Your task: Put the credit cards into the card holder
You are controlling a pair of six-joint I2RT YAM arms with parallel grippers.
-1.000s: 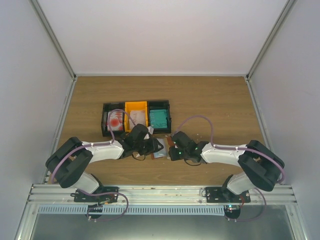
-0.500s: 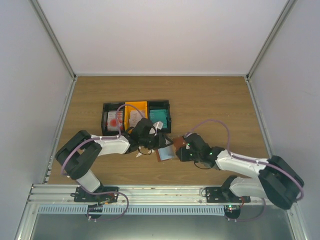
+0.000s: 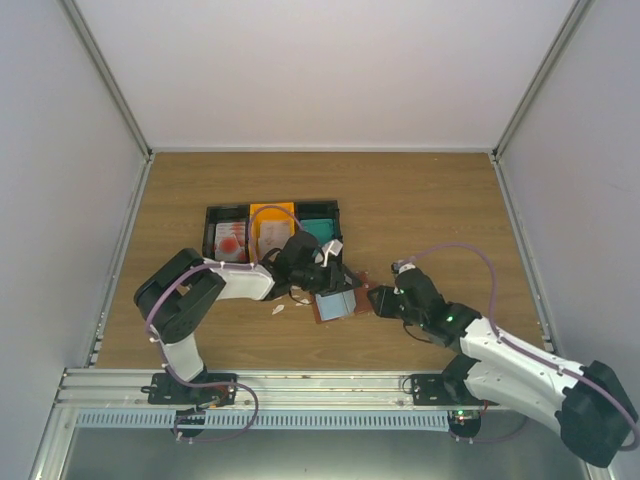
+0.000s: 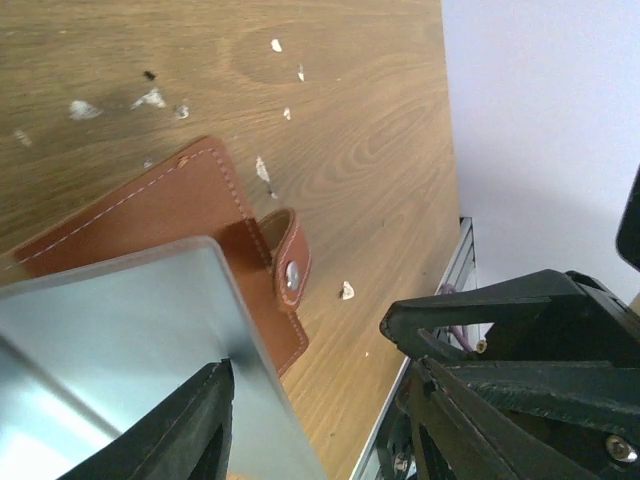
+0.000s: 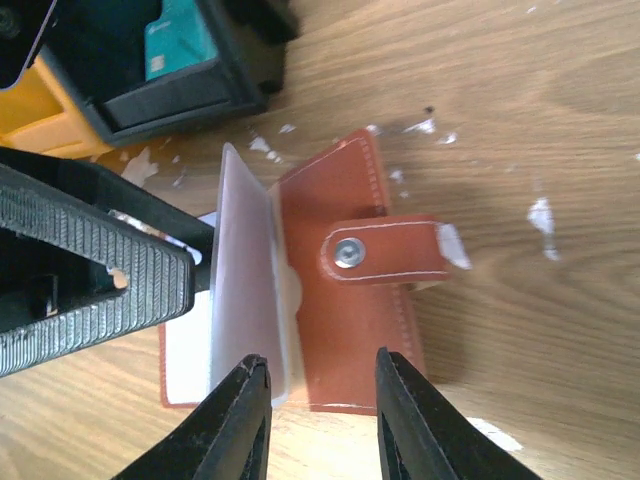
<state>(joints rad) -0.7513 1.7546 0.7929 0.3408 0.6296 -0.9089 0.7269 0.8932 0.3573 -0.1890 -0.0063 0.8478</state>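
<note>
The card holder [image 3: 341,309] lies open on the table, reddish-brown with a snap strap [image 5: 385,250]. A pale plastic sleeve [image 5: 245,275] stands on edge in its left half; it looks bluish-grey in the left wrist view [image 4: 120,340]. My left gripper [image 3: 326,272] is open above the holder, one ribbed finger [image 5: 90,275] beside the sleeve. My right gripper [image 5: 322,405] is open, its tips either side of the holder's [image 5: 350,330] near edge. Credit cards sit in the bins: teal [image 3: 318,230] and white with a red mark [image 3: 231,241].
Three small bins stand in a row behind the holder: black [image 3: 212,238], orange [image 3: 271,214], black [image 3: 336,222]. White scraps [image 3: 280,308] lie scattered on the wood around the holder. The table's front rail [image 3: 320,385] runs close behind the arms.
My right gripper has pulled back to the right of the holder and its jaws have spread. My left arm has reached farther right and its jaws have widened. The holder now lies on the table.
</note>
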